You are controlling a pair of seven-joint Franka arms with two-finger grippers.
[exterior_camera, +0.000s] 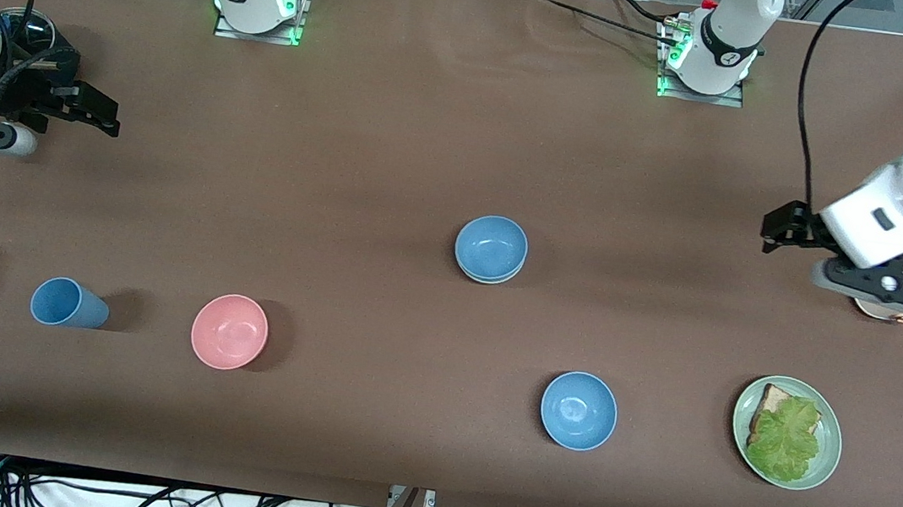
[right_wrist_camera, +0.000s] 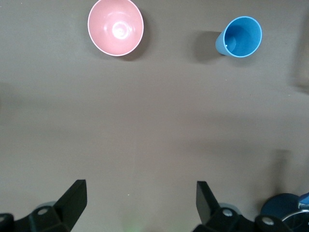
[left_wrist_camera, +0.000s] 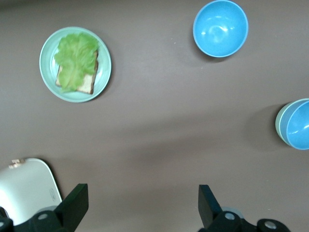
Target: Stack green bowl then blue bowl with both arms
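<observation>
Nearest, a lone blue bowl (exterior_camera: 578,410); the green bowl (left_wrist_camera: 279,122) shows only a rim; both grippers' fingers spread.

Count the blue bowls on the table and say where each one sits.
2. One blue bowl sits mid-table, nested in the green bowl. The second blue bowl stands alone nearer the front camera, beside the green plate. None seems hidden.

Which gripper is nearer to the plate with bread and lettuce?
Left. The left gripper hangs at that plate's end of the table, fingers open. The right gripper waits at the other end, past the pink bowl.
</observation>
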